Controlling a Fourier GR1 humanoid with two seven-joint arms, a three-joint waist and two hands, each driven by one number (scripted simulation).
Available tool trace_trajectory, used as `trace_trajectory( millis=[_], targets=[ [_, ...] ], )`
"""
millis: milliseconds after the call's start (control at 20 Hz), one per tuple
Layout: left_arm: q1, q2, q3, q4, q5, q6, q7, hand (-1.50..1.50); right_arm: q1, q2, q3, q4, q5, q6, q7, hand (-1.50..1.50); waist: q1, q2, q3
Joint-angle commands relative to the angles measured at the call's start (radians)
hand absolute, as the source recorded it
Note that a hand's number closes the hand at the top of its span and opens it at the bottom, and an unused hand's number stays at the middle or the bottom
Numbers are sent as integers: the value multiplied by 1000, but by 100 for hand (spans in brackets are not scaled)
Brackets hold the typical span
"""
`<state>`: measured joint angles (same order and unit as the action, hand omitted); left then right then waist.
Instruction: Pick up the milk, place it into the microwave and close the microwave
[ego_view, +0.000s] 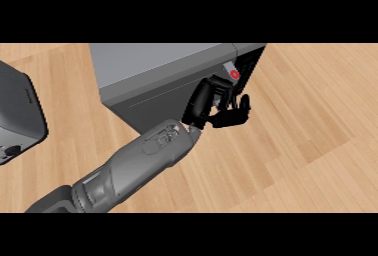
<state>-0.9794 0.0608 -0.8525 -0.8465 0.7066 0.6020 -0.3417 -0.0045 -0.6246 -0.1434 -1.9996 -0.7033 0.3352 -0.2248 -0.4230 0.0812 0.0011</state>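
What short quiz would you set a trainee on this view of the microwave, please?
1. True or false: the milk stands in plain sight on the counter.
2. Which thing is the left hand nearest? A) the microwave B) a plate C) a sink
3. What colour is the round cap on the milk carton?
Key: 1 false; 2 A; 3 red.
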Motion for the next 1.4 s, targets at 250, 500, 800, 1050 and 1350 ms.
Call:
trace_trajectory(
  millis=[250, 500, 800, 1050, 1350],
  targets=[
    [-104, -58, -1, 40, 23, 2, 4, 150, -20, -19, -18, 16, -50, 9, 22, -150, -28, 11, 3],
    [-107, -57, -10, 43, 27, 4, -7, 150, -40, -39, -29, 24, -80, 24, 34, -150, -29, 18, 3],
    [-61, -60, 105, 134, 100, 180, 12, 150, -34, -46, -71, 30, -108, 10, 37, -150, 34, 3, 2],
    [-59, -48, 90, 179, 120, 137, 0, 150, -33, -70, -130, 24, -128, -12, 47, -150, 69, 0, -2],
    [-45, 3, 41, 222, 146, 63, -7, 150, -8, -77, -159, 8, -139, -19, 56, -150, 103, 7, -2]
  ],
)
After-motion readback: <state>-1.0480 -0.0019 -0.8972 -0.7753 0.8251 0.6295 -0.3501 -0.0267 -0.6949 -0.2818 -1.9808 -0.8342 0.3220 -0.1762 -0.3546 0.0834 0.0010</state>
